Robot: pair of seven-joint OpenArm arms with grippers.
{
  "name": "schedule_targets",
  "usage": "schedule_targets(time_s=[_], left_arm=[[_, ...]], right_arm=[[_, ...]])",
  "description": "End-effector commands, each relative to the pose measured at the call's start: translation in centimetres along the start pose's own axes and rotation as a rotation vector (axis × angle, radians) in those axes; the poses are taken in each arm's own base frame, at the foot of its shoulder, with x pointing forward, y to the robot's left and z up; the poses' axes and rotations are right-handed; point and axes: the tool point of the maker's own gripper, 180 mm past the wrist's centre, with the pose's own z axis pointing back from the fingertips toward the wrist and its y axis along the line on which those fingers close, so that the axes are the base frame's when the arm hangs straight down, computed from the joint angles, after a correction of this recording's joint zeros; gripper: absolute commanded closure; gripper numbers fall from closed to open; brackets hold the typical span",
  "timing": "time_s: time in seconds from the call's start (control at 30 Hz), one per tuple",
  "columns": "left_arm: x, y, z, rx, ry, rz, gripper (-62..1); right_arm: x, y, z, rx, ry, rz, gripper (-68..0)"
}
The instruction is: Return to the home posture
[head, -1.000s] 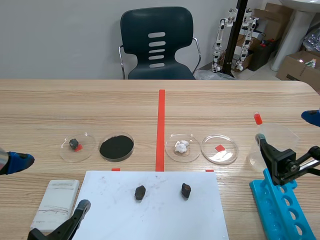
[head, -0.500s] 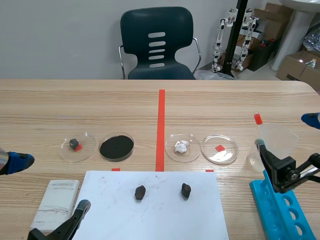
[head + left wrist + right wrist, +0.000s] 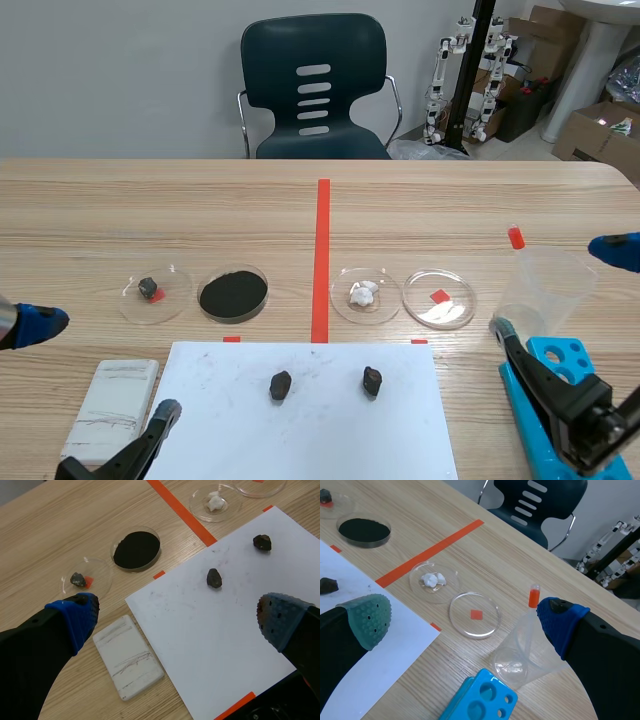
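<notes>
Task thing: nothing on the table is to be picked up; the two arms themselves are to be brought home.
Left gripper: held wide, with nothing between the pads; it is hung over the left half of the white sheet, and the white block lies just off that edge.
Right gripper: spread wide and empty; it is placed off the sheet's right edge, above the blue rack.
Deciding relation: the plastic cup and the red-capped tube are seen ahead of the right gripper, farther from the sheet than the rack. A pull-back toward the robot is judged to lead away from both.
Nearer arm: the right arm is closer to upright things; only flat things lie under the left.
Look: thick black fingers are tipped with blue and grey-green dotted pads.
</notes>
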Motion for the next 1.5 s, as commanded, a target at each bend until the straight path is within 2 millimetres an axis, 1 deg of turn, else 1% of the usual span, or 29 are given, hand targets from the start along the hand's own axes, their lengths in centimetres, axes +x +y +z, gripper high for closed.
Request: schedule_targets(time_s=[0.0, 0.17, 0.33, 0.53, 0.7, 0.8, 1.47], left_arm=[[0.4, 0.0, 0.1, 0.005, -0.018, 0.011, -62.3], [0.4, 0.0, 0.1, 0.005, -0.018, 0.011, -62.3], [0.4, 0.0, 0.1, 0.005, -0.018, 0.011, -62.3], [0.4, 0.0, 0.1, 0.005, -0.018, 0.011, -62.3], [0.4, 0.0, 0.1, 0.005, -0.018, 0.011, -62.3], [0.4, 0.0, 0.1, 0.005, -0.018, 0.011, -62.3], [0.4, 0.0, 0.1, 0.005, -0.018, 0.011, -62.3]], right_arm=[[1.0, -0.1, 0.4, 0.024, -0.022, 0.009, -61.1], [1.9, 1.9, 2.0, 0.144, -0.014, -0.027, -61.1], [2.7, 2.6, 3.5, 0.201, -0.046, -0.056, -61.1], [2.8, 3.2, 4.8, 0.237, -0.048, -0.074, -61.1], [2.6, 4.6, 5.8, 0.293, -0.04, -0.041, -61.1], [2.7, 4.9, 6.1, 0.303, -0.046, -0.037, -61.1], [2.5, 4.7, 6.0, 0.294, -0.038, -0.027, -61.1]])
